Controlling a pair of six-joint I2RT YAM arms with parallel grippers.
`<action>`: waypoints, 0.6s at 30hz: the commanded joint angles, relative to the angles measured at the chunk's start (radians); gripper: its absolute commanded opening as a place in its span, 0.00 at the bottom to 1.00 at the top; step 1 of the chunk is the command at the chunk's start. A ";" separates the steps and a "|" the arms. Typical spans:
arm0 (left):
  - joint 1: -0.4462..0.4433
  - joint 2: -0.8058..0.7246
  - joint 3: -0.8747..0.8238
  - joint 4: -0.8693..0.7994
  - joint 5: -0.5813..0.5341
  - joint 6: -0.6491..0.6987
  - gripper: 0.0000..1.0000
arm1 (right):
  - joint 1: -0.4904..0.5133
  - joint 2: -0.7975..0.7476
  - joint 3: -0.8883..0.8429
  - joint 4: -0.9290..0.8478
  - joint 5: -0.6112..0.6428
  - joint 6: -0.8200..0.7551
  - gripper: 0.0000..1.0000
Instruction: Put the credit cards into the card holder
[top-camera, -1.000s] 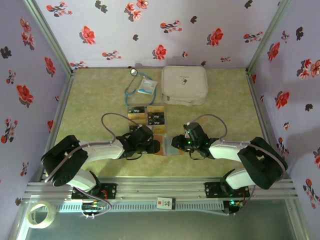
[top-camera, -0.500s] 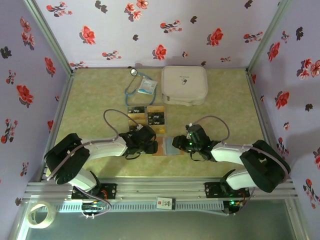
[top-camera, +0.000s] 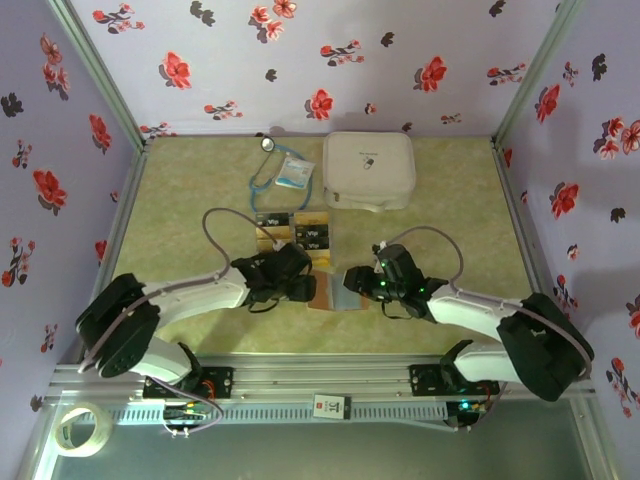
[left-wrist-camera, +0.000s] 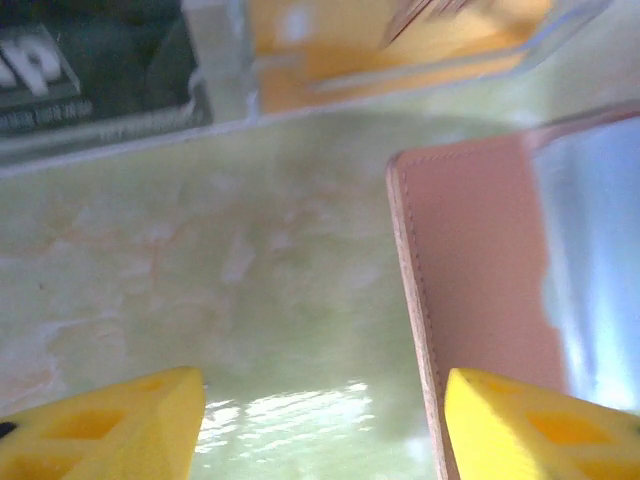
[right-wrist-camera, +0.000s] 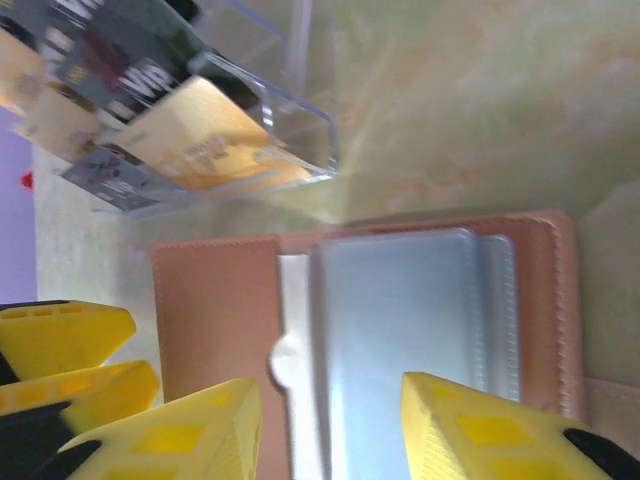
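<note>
Card holder (top-camera: 333, 293) on table (top-camera: 200, 200), credit cards (top-camera: 295, 232) just behind.

on a black card (right-wrist-camera: 110, 60) among the credit cards (top-camera: 295, 234), my right wrist view lets me read big white letters, "vip", set at a tilt. my left wrist view catches a white "p" on a black card (left-wrist-camera: 90, 80); the fine print under it is too blurred. lettering on the gold card (right-wrist-camera: 205, 140), the white case (top-camera: 368, 168) and the rail tag (top-camera: 331, 406) is too small for me to read.

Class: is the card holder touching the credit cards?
Apart. The right wrist view shows a strip of bare table between the card holder and the credit cards.
</note>
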 joint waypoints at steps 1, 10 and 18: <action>0.000 -0.036 0.043 0.040 0.064 -0.031 0.68 | 0.007 -0.035 0.048 -0.089 0.043 -0.037 0.38; -0.001 0.034 0.042 0.250 0.188 -0.138 0.66 | 0.001 0.006 0.098 -0.192 0.125 -0.074 0.27; -0.001 0.074 -0.052 0.380 0.200 -0.163 0.57 | -0.011 0.066 0.111 -0.169 0.119 -0.091 0.25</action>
